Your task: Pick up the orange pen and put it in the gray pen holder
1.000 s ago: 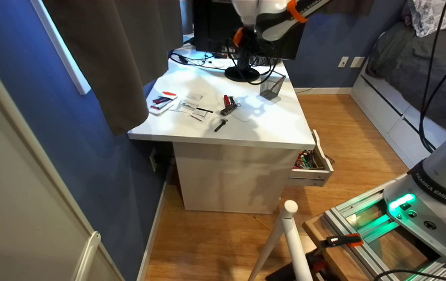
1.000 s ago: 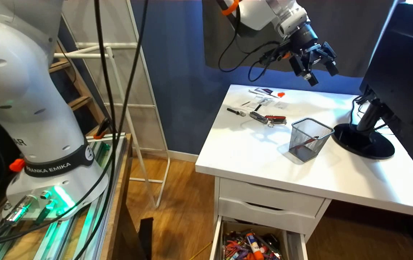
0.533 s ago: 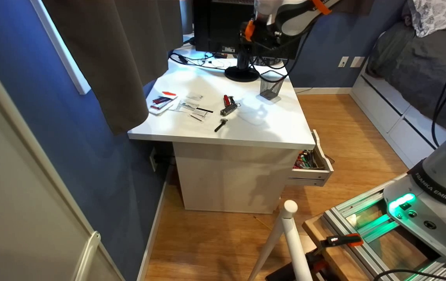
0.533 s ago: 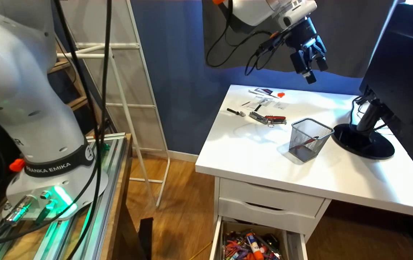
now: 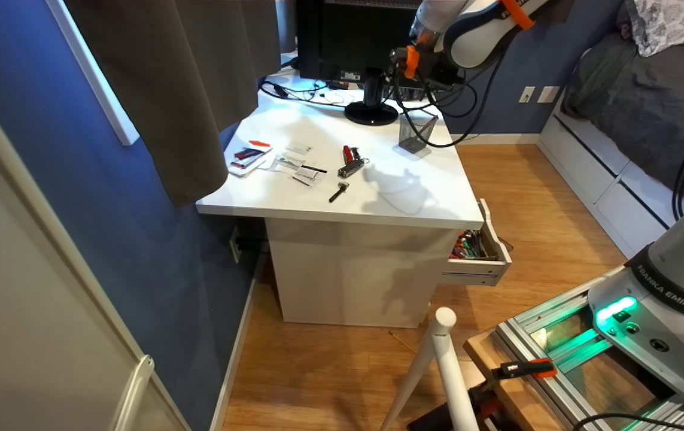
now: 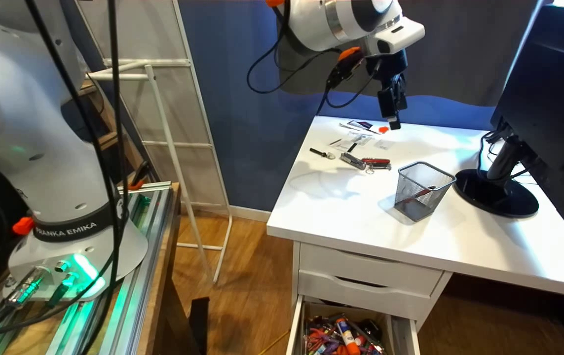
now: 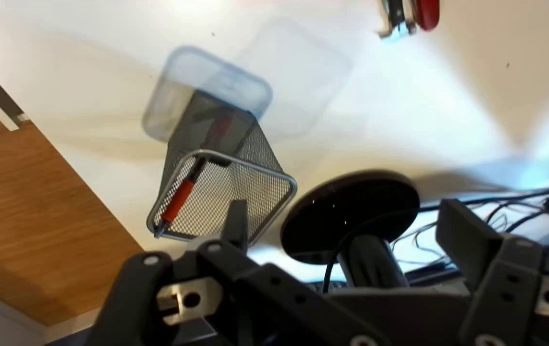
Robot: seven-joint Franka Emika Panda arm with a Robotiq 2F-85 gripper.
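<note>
The orange pen (image 7: 178, 201), red-orange with dark ends, leans inside the gray pen holder (image 7: 260, 166), a square mesh cup standing upright on the white desk (image 6: 321, 212). The pen's top rests at a rim corner. In both exterior views the holder (image 6: 405, 186) (image 5: 410, 143) stands near the monitor, with the pen (image 6: 419, 195) showing through the mesh. My gripper (image 7: 344, 211) is open and empty. In an exterior view the gripper (image 6: 398, 116) hangs above the desk, apart from the holder, pointing down. The holder shows beyond the left finger in the wrist view.
A monitor (image 6: 553, 123) on a round black base (image 7: 351, 206) stands beside the holder, with cables behind. Multi-tools (image 6: 375, 161), a small black-handled item (image 6: 319, 152) and papers lie on the desk. An open drawer (image 6: 407, 337) full of pens juts out below.
The arm has moved: the gripper has turned, with its fingers now pointing more straight down, and shifted toward the robot's base. The holder, the pen and the desk objects have not moved.
</note>
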